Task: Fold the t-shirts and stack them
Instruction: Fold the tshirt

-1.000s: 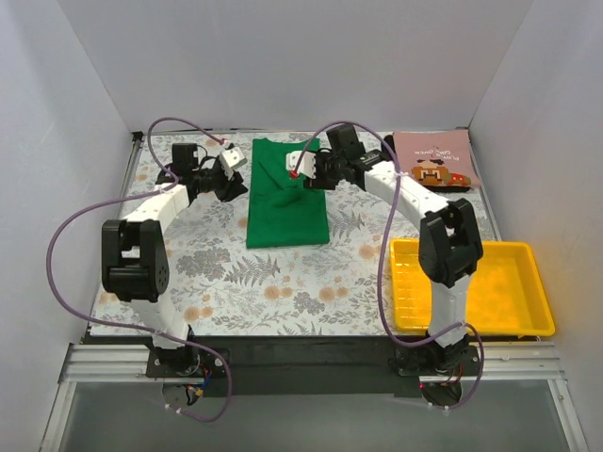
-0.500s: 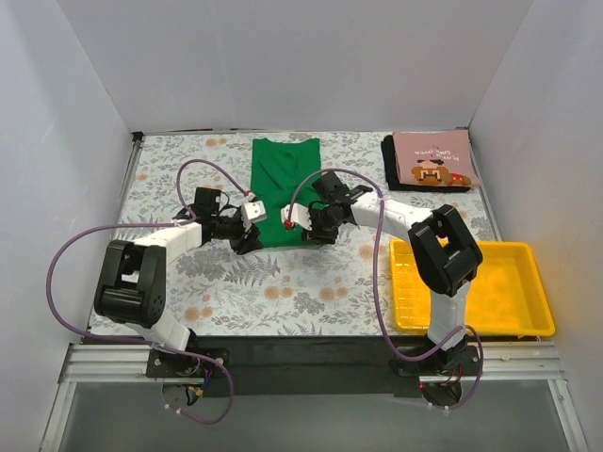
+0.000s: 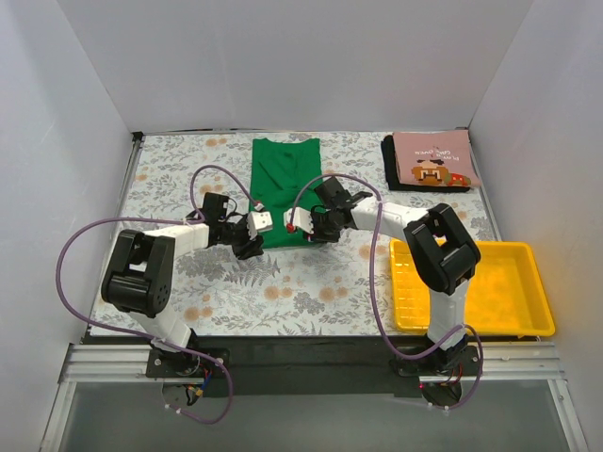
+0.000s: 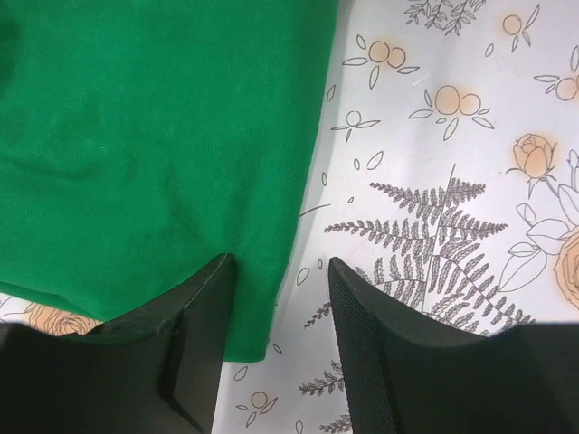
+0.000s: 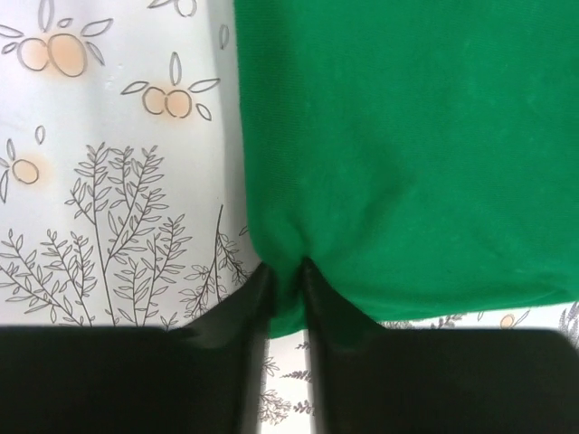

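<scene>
Both grippers have drawn back from the far end of the plain bright green cloth t-shirt to its near hem. Nearest, a yellow plastic tray sits at the near right corner of the floral worktop. The left gripper straddles the shirt's near left corner, fingers apart; the right gripper pinches its near right corner. A dusty pink t-shirt tops a black one at the far right corner.
</scene>
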Robot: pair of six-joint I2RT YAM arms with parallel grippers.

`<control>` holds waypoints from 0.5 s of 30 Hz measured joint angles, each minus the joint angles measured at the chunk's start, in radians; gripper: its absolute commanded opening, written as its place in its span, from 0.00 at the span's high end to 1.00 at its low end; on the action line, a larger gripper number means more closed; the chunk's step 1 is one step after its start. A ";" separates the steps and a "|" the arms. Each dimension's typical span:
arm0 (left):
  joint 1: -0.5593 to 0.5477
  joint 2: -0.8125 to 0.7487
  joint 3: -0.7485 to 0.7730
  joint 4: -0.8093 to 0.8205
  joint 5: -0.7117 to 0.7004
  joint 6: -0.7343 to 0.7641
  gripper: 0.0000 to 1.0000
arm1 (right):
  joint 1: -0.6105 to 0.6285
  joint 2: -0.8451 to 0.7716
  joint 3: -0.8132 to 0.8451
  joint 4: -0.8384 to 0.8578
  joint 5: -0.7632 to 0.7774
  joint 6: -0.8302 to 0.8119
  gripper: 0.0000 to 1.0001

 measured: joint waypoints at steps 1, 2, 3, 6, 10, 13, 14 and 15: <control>0.000 0.002 0.000 0.001 -0.004 0.010 0.62 | 0.000 0.001 -0.002 0.005 0.003 -0.005 0.86; -0.001 0.003 0.000 0.001 -0.006 0.017 0.67 | 0.000 0.002 -0.004 0.011 0.007 -0.003 0.94; -0.001 0.006 0.001 0.004 -0.011 0.026 0.72 | 0.000 0.003 -0.004 0.018 0.013 -0.003 0.99; -0.001 0.015 0.018 0.006 -0.027 0.038 0.99 | 0.000 0.003 -0.004 0.022 0.022 -0.001 0.99; -0.003 0.016 0.066 -0.046 -0.048 0.036 1.00 | -0.003 0.003 0.008 0.013 0.026 0.005 0.99; -0.003 0.016 0.130 -0.092 -0.051 0.021 1.00 | -0.018 0.002 0.040 -0.012 0.029 0.013 0.99; -0.003 0.016 0.158 -0.101 -0.051 0.014 1.00 | -0.025 0.000 0.053 -0.018 0.029 0.014 0.99; -0.003 0.016 0.187 -0.114 -0.051 0.008 1.00 | -0.032 -0.005 0.065 -0.025 0.030 0.014 0.99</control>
